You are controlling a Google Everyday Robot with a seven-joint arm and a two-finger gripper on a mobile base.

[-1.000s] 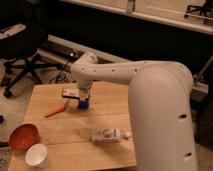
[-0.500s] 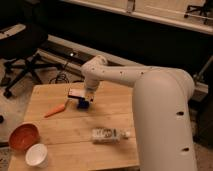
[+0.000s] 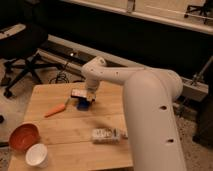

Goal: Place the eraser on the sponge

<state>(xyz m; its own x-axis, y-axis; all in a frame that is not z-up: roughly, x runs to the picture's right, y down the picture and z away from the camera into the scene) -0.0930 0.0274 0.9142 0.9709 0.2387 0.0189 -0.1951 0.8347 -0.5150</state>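
Camera view.
- Surface (image 3: 65,135): wooden, lower left of frame.
- Sponge (image 3: 84,105): left of centre.
- Eraser (image 3: 78,93): just above the sponge's upper-left edge, beside the hand (image 3: 89,96); contact unclear.
- Hand: cannot tell whether it is clamped or apart.
- Step, judged: setting down or just set.
- Next: the eraser must sit squarely on the sponge.

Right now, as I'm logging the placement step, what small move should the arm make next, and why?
Probably ease the gripper slightly down: it hangs over the far part of the table with the eraser beside it, just above the blue sponge. Whether eraser and sponge already touch I cannot tell, so go gently.
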